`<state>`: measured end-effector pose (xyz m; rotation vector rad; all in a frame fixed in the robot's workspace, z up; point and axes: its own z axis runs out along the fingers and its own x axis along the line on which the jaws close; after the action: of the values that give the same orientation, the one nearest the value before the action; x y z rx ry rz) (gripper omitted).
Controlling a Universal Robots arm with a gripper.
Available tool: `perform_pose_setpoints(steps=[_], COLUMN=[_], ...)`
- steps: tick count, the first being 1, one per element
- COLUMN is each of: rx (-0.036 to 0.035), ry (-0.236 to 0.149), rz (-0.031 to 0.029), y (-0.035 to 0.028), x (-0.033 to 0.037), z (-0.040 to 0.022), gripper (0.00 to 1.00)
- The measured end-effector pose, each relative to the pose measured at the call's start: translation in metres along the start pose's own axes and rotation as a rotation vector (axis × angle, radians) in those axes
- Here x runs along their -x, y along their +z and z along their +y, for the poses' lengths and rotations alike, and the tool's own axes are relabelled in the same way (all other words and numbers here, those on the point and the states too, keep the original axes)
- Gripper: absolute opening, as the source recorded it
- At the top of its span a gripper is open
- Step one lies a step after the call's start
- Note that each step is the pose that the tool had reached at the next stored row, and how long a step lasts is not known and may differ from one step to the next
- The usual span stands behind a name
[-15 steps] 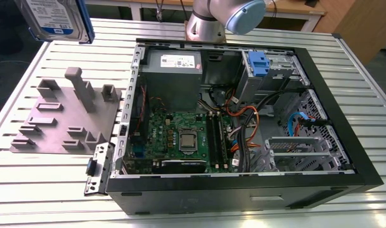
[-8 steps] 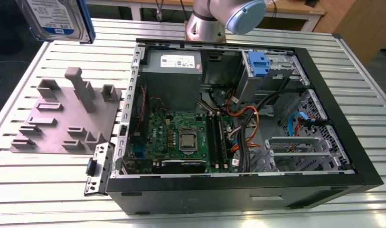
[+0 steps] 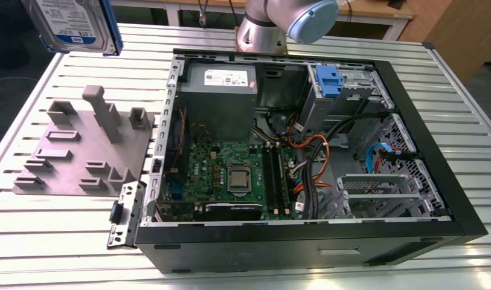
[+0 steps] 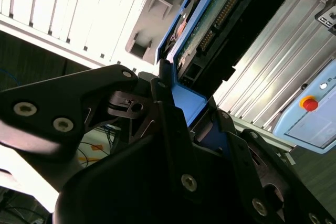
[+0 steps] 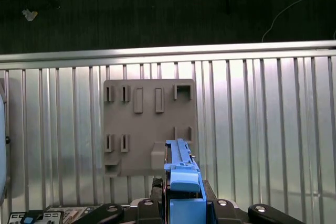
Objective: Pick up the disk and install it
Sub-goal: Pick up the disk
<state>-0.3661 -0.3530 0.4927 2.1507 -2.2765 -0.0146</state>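
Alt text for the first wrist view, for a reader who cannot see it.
The gripper holds the disk by its blue bracket, seen edge-on, above a grey fixture plate with raised holders. The plate lies on a ribbed metal table, with dark floor beyond.

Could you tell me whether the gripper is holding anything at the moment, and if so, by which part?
Yes: the gripper holds the disk, clamped at one end of its blue bracket.

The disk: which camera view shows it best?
The exterior view: the disk shows its labelled face and blue bracket there. The second wrist view shows its circuit-board side with connectors; the first wrist view shows it edge-on, gripped by the tool.
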Motion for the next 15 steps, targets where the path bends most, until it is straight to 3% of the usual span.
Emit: perform_pose_setpoints(steps=[15], rx=[0.0], ry=[0.0], rz=[-0.0001], y=[0.0], x=[0.0003], z=[-0.0047], gripper=[0.36])
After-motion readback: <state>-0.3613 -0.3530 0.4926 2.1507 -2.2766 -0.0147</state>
